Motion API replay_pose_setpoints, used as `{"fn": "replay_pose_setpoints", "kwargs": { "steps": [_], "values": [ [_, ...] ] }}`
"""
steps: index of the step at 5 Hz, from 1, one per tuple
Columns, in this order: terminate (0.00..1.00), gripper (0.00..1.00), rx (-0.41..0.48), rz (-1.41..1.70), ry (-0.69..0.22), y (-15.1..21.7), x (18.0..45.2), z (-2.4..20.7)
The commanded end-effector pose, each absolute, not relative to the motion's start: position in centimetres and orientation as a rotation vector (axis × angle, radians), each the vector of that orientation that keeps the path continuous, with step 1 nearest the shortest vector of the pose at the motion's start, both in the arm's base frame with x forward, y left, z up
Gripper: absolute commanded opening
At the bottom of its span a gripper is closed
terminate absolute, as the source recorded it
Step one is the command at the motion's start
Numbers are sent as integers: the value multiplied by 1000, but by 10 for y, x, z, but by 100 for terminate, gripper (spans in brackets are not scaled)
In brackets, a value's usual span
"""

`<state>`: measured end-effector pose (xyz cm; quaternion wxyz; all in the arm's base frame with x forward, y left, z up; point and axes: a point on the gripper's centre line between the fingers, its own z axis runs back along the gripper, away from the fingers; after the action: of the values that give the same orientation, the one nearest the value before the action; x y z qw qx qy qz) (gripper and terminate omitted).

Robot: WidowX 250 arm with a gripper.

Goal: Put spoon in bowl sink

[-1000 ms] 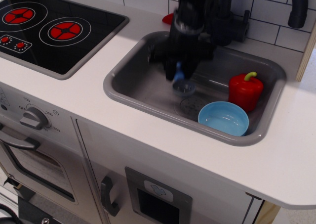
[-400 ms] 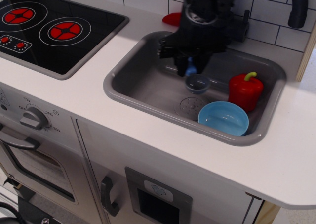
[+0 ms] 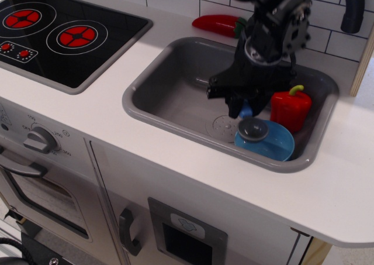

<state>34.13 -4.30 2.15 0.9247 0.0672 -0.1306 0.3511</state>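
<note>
The black gripper (image 3: 244, 108) hangs over the right part of the grey sink (image 3: 169, 83). It is shut on the spoon's light-blue handle. The spoon (image 3: 251, 126) hangs down from it, its round dark grey scoop just above the left part of the light-blue bowl (image 3: 273, 143). I cannot tell whether the scoop touches the bowl. The bowl stands on the sink floor at the front right, next to the drain pattern (image 3: 222, 125).
A red toy pepper (image 3: 290, 107) with a green stem stands in the sink behind the bowl. A red chili (image 3: 217, 24) lies on the white counter (image 3: 111, 124) behind the sink. A black stove top (image 3: 64, 31) is at the left, a dark faucet (image 3: 353, 7) at the back right.
The gripper has carried the spoon to the right, from the middle of the sink to above the bowl's left side. The chili behind the sink is now uncovered.
</note>
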Motion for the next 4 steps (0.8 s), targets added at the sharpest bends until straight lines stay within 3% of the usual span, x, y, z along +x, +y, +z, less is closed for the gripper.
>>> {"fn": "replay_pose_setpoints", "kwargs": {
  "steps": [1,2,4],
  "values": [
    [0,0,91,754,-353,-53,338,30],
    [0,100,83,780,-344,-57,338,31],
    [0,100,46,785,-363,-60,338,47]
  ]
}}
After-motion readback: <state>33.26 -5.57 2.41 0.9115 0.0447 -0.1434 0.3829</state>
